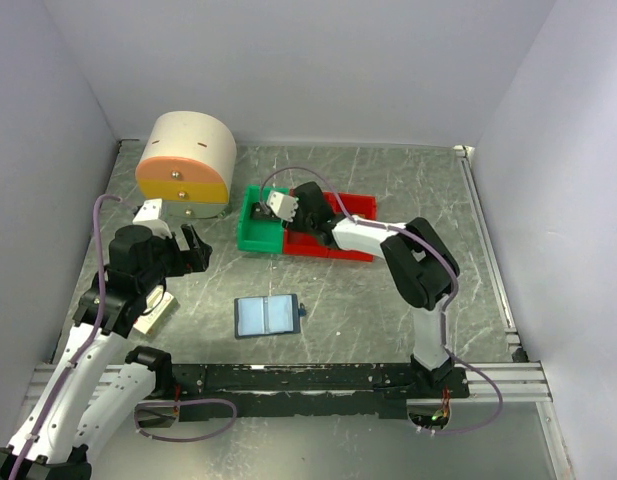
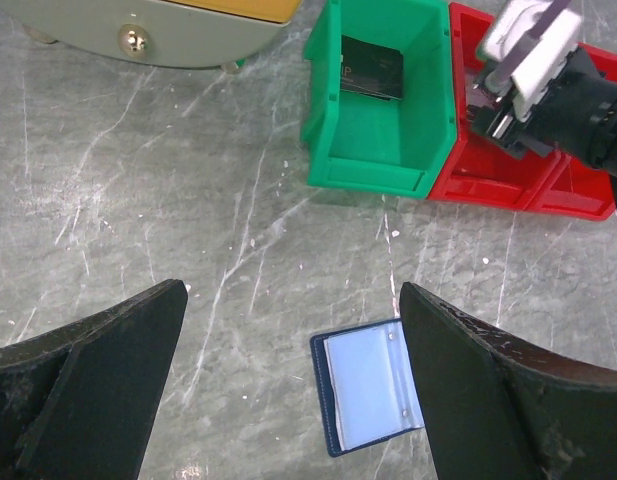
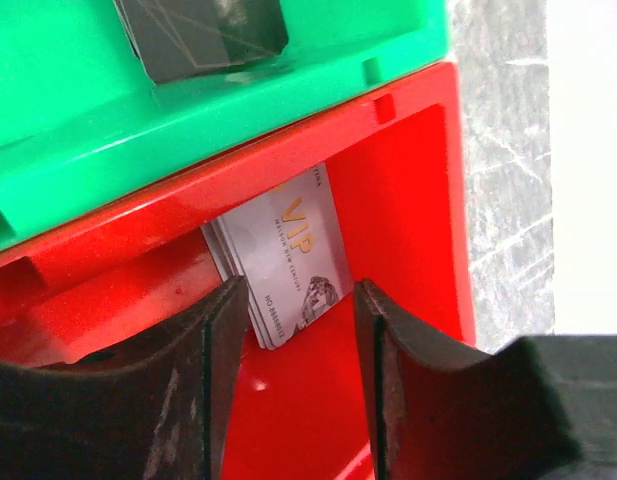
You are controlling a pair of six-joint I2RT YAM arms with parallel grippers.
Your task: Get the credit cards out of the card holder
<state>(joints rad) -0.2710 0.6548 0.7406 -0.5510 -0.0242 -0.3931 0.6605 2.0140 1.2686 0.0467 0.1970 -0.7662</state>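
Step in hand looks like drop-off. Right tool [image 3: 301, 296] is down in the red bin [image 3: 413, 200], jaws apart, nothing clamped. The pale grey VIP credit card [image 3: 286, 250] lies in the bin just past the tips. Card holder [image 1: 267, 315] is open flat on the counter [image 1: 388, 310], well apart from the bins; can't tell if any cards remain inside.

Next: probably lift straight up, clear of the red wall.

Left tool [image 2: 291, 295] hangs wide open and empty above the bare counter, left of the holder. Green bin [image 3: 188, 110] touches the red one and holds a dark card [image 2: 373, 68]. Drawer unit [image 1: 186, 160] and cream box [image 1: 154, 312] are out of the way.
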